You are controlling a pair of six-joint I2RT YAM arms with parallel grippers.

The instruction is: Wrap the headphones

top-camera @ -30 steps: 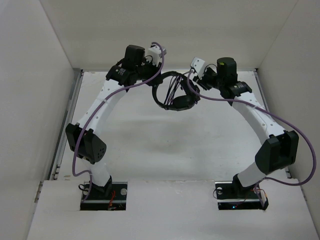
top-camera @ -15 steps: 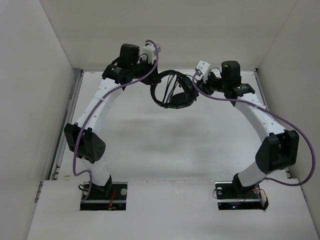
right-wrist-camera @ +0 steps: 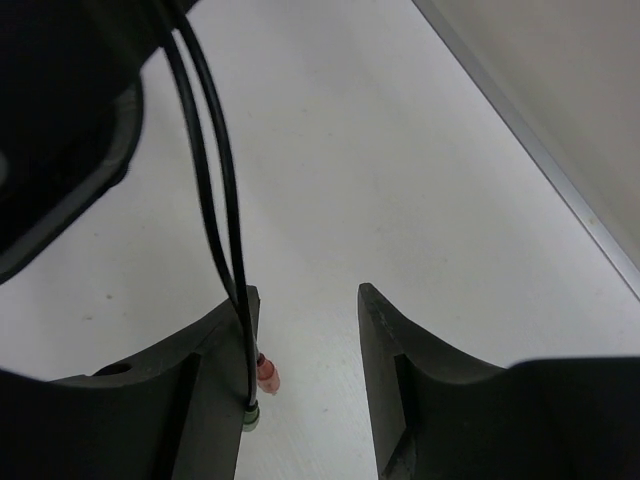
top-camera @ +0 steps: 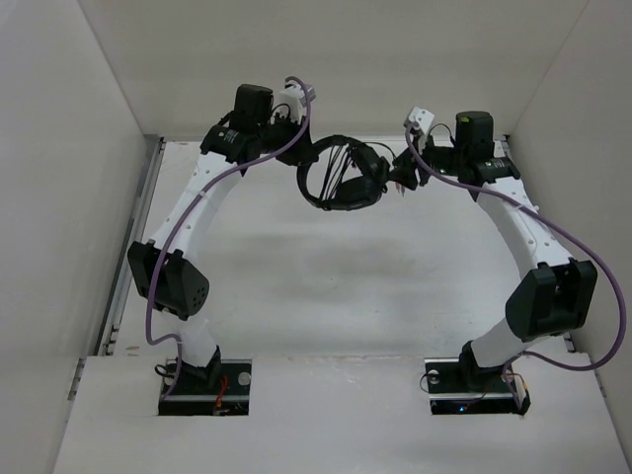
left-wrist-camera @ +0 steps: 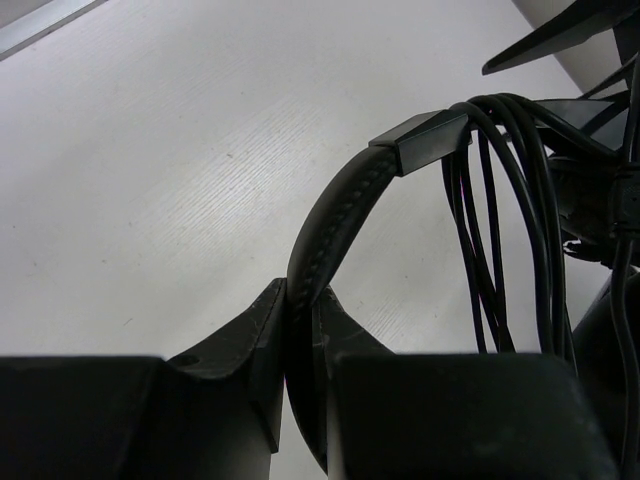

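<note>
Headphones (top-camera: 341, 185): black, held off the table at 12 o'clock in the top view, between the two wrists. Left gripper (left-wrist-camera: 300, 300): jaws narrow, clamped on the stitched headband (left-wrist-camera: 340, 205), which arcs away toward 1 o'clock. Cable (left-wrist-camera: 500, 230): several loops hang over the headband's slider. Right gripper (right-wrist-camera: 305, 300): jaws apart, gripping nothing; two strands (right-wrist-camera: 215, 190) drop along its 9 o'clock finger, with the plugs (right-wrist-camera: 266, 376) dangling below. Step judged: winding on the last tail. To do it well: close on the strands near the plugs, keep light tension, and circle the band without dragging the hung loops off. Table (top-camera: 326, 286): white, faintly grained. Walls (top-camera: 59, 197): plain pale panels at 9, 12 and 3 o'clock. Edge strip (right-wrist-camera: 530, 130): metal, along the table's border.
</note>
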